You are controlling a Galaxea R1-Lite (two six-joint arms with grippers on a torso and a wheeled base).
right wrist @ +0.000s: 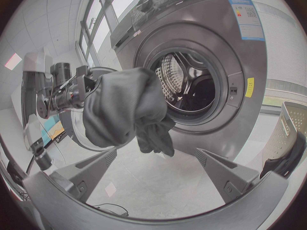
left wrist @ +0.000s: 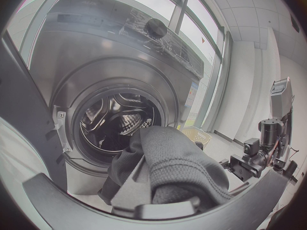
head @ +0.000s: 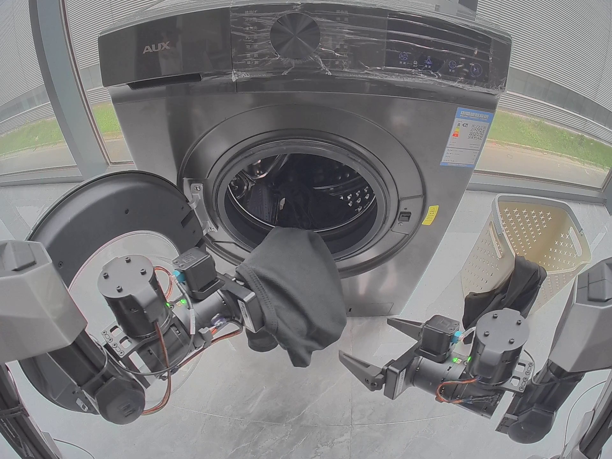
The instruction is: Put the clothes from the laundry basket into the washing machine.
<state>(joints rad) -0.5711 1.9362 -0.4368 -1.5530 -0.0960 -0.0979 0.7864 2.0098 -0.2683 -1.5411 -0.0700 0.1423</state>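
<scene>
Where your left end effector (head: 261,329) grasps it, a dark grey knit garment (head: 299,288) drapes in a soft, rumpled bundle. It hangs just before the washing machine's (head: 306,129) open drum mouth. Your right end effector (head: 364,338) is released, jaws spread, low above the floor (head: 287,403). Near it, the cream laundry basket (head: 542,231) carries another dark garment (head: 510,294) over its rim.

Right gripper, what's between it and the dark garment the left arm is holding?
Only bare floor: in the head view the open right gripper sits short of the dark garment, nothing in the gap.
</scene>
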